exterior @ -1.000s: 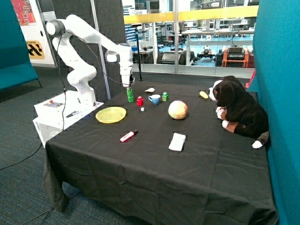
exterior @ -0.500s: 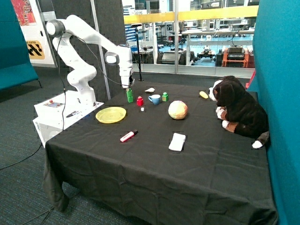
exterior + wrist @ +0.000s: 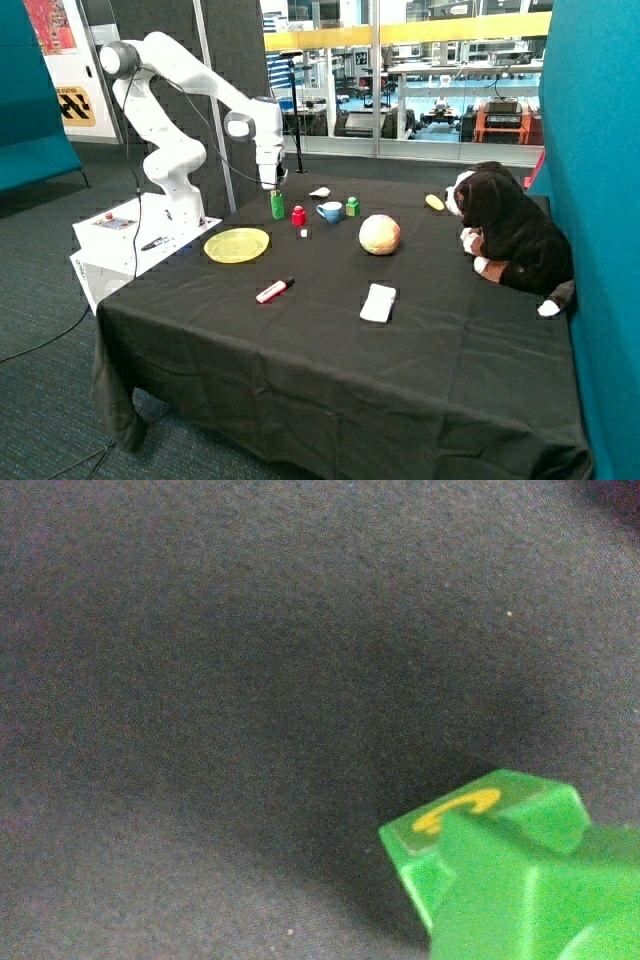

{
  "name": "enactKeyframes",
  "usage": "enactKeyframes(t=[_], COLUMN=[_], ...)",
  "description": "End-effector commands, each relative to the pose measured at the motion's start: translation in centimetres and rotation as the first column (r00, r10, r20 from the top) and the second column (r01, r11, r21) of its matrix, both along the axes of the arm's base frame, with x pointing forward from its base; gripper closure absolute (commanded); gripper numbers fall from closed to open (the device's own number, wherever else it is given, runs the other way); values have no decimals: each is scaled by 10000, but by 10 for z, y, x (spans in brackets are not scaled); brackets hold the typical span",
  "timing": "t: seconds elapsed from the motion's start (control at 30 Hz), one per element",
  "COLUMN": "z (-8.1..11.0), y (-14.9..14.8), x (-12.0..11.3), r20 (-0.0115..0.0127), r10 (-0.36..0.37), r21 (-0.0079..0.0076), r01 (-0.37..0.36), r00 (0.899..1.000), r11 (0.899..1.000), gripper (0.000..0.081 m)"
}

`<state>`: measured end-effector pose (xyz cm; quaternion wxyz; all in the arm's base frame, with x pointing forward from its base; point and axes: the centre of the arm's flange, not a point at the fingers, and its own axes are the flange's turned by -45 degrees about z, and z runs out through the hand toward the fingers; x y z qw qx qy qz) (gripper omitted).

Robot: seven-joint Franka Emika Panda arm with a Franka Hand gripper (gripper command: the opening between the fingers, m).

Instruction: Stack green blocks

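Two green blocks stand as a short stack (image 3: 277,206) on the black tablecloth, near the far edge beside the arm's base. My gripper (image 3: 273,184) holds the stack's top green block. In the wrist view the stack's top green block (image 3: 500,870) shows close up, with a stud and a yellow mark, on the dark cloth. A third green block (image 3: 352,206) stands alone beside the blue cup (image 3: 330,212). A small red block (image 3: 298,215) stands between the stack and the cup.
A yellow plate (image 3: 237,244) lies in front of the stack. A red marker (image 3: 274,290), a white flat object (image 3: 379,302), a pale ball (image 3: 380,234) and a plush dog (image 3: 510,238) are spread over the table (image 3: 330,390).
My gripper has stayed at the top of the green stack. The stack has stayed in place.
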<state>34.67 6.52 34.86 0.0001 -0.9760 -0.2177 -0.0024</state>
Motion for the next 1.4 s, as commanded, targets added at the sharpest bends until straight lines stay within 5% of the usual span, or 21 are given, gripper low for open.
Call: enactKeyframes(t=[0.0,0.13,0.27,0.47,1.37], z=[-8,-7,-5,-4,1], y=[6,7,7,6,1], x=[1,1,2,2,5], r20=[-46,-46,-46,-46,-46], r10=[32,32,28,7,-146], r21=[-11,-11,-11,-11,-11], r01=[-32,-32,-28,-7,146], r00=[10000,10000,10000,10000,9999], r11=[10000,10000,10000,10000,9999], gripper=[808,638,367,231,138])
